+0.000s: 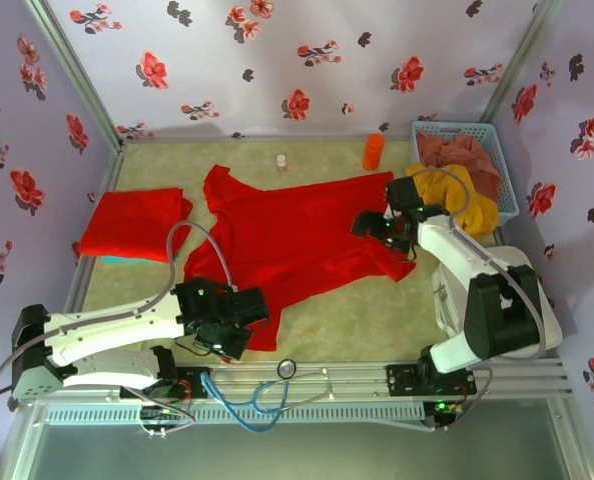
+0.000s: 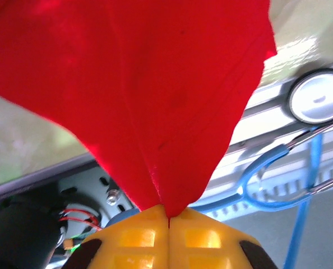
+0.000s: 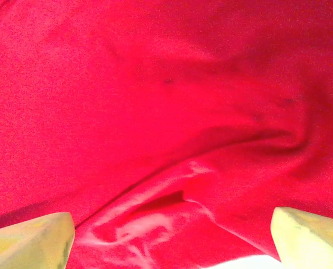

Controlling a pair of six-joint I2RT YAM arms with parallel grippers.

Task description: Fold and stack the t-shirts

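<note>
Two t-shirts (image 1: 297, 235) (image 1: 132, 225) — one basket (image 1: 455, 125), one stethoscope (image 1: 242, 400), one orange bottle (image 1: 374, 152).

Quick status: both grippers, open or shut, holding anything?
Left gripper: closed, pinching an edge of the spread red t-shirt.
Right gripper: open over the same shirt, nothing gripped.

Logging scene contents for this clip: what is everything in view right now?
spread t-shirt: one, red, table centre
folded t-shirt: one, red, table's left side
basket: one, blue, far right corner
clothes: two, rust and mustard, in the basket
container: one, orange, far edge
small bottle: one, pale, far edge
stethoscope: one, blue tubing, near rail
table: one, beige
left gripper: shut on spread t-shirt's near edge
right gripper: open, over spread t-shirt's right side
</note>
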